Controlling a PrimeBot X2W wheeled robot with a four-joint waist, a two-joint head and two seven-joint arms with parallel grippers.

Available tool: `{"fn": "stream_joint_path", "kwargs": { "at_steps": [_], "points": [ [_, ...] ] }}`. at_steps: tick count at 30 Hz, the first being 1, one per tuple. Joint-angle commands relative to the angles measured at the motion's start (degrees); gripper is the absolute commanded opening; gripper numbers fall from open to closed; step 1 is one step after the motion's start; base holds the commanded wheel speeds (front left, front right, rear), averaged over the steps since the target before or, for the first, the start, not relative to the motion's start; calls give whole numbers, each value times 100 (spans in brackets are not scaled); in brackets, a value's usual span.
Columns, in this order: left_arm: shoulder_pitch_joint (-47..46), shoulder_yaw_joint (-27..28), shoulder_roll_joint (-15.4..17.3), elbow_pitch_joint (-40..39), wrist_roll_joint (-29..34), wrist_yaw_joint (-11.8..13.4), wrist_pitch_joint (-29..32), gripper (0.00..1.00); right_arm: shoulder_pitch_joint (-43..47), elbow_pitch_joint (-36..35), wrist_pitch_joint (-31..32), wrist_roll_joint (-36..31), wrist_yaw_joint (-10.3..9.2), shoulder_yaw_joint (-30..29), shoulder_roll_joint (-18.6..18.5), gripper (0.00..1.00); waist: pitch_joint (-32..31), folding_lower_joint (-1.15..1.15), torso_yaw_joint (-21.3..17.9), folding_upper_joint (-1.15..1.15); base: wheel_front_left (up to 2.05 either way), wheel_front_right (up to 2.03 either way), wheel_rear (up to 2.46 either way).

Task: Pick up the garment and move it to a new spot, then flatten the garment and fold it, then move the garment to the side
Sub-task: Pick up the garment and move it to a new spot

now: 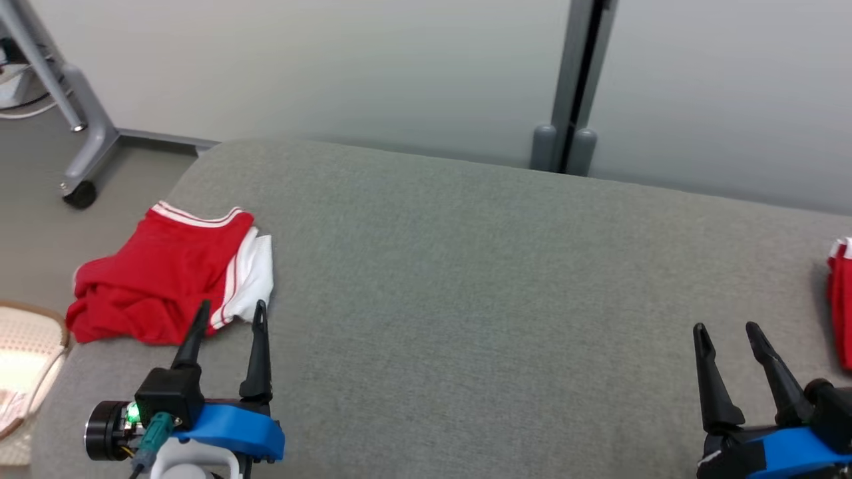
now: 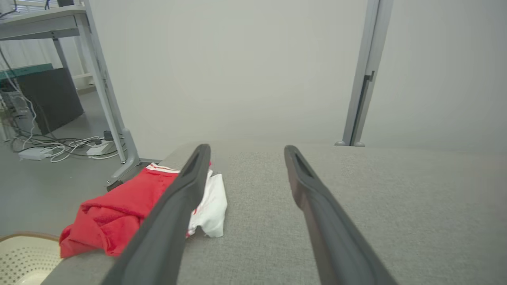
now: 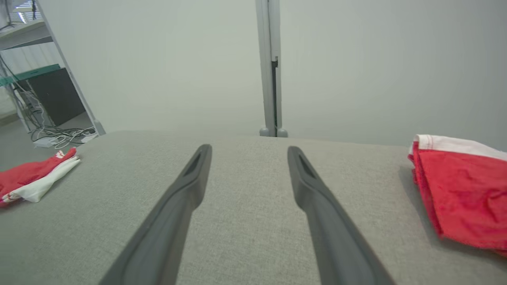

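At worktop (image 1: pixel 466 299) left end: garment (image 1: pixel 166 273) bunched, nothing gripped.
Left pincer (image 1: pixel 231 305) spread and empty at that same end; right pincer (image 1: pixel 725 327) spread, empty, near worktop right end. Looks like pick-up, flatten, fold and set-aside are all pending.

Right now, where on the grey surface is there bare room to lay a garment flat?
The wide middle of the grey surface is bare, from the red garment on the left to the second garment at the right edge. The left end is crowded: garment, open left gripper at its near edge, basket off that end.
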Motion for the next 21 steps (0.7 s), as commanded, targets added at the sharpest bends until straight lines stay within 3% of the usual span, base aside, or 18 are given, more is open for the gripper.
{"fn": "stream_joint_path", "kwargs": {
  "at_steps": [1, 11, 17, 21],
  "points": [
    [-102, 49, 23, 28, -18, 26, -54, 100, -117, -94, 38, -62, 3, 45, -6, 100, 248, 0, 341, 0, 0, 0, 0],
    [-353, 234, -11, 68, -60, 5, -169, 100, -277, -556, 356, -315, 3, 229, -8, 100, 594, 0, 1135, 0, 0, 0, 0],
    [-596, 348, -147, 107, -48, 20, -183, 100, -510, -871, 577, -527, 3, 265, -7, 100, 1097, 0, 1153, 0, 0, 0, 0],
    [-1022, 401, -280, 359, -57, -99, -183, 100, -741, -1132, 772, -736, 3, 295, -9, 100, 1637, 0, 992, 0, 0, 0, 0]
  ]
}}
